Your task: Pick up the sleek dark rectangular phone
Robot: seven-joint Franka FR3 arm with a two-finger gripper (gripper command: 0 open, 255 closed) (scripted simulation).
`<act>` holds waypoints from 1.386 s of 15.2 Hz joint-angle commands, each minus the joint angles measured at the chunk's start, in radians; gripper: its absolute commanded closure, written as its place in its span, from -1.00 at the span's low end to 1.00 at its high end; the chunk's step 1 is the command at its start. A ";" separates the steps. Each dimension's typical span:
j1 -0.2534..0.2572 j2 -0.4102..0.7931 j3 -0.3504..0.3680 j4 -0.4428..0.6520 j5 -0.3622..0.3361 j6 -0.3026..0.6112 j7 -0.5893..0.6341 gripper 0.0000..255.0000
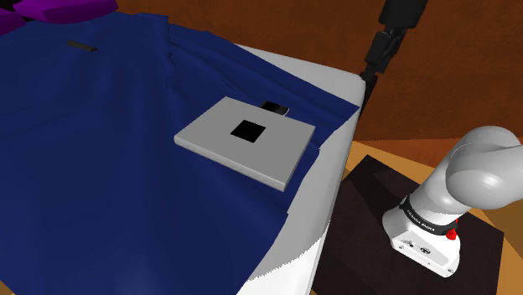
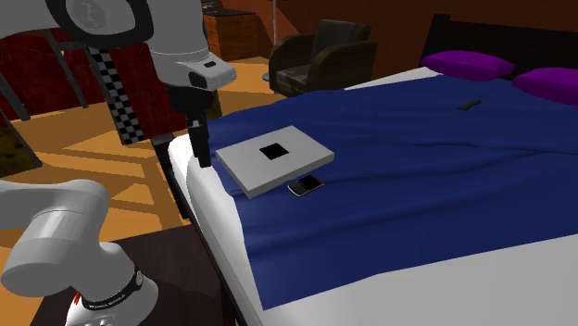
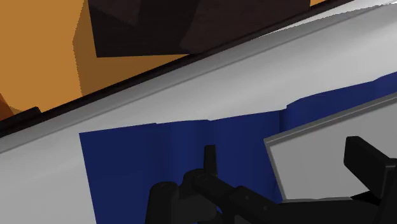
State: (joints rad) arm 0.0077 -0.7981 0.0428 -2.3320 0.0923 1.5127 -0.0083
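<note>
Phone (image 1: 275,107), shoulder view: small, dark and rectangular, flat on the blue bedspread (image 1: 100,184), tucked at the far edge of a flat grey slab (image 1: 251,155) and partly hidden behind it. Black square (image 1: 248,130) on the slab's top. White mattress (image 1: 318,209) bare along the bed's side toward the view's right. Tool (image 1: 369,77) hanging over the bed's corner at the upper right, pointing down, apart from the phone. Dark stand (image 1: 369,201) and white arm base (image 1: 427,226) at the lower right, on an orange floor (image 1: 402,159). Purple pillow (image 1: 59,8) and a small dark strip (image 1: 82,46) on the bedspread at the far upper left.

Second exterior view: phone (image 2: 306,185) seen nearly whole, glossy, just beside the slab (image 2: 250,167) on its near edge; touching or not, cannot tell. Tool (image 2: 201,148) upright at the bed's corner, beside the slab's left edge, so the slab lies between tool and phone. Two purple pillows (image 2: 468,65) at the bed's head, the dark strip (image 2: 471,105) near them, a dark armchair (image 2: 320,56) beyond the bed.

Wrist view: tool (image 3: 286,165) released, its two black fingers (image 3: 208,159) standing well apart and clasping nothing. Slab's corner (image 3: 312,153) seen in the gap between them, untouched. Bedspread (image 3: 159,159) below, then the white mattress (image 3: 254,83) edge and orange floor (image 3: 38,51) past it.
</note>
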 commanded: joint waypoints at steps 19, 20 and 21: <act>-0.004 0.592 0.092 0.113 -0.039 0.508 0.045 -1.00; -0.004 0.630 0.096 0.132 -0.046 0.527 0.051 -1.00; -0.004 0.668 0.099 0.153 -0.054 0.546 0.056 -1.00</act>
State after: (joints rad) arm 0.0038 -0.1659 0.1384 -2.1938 0.0456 2.0362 0.0425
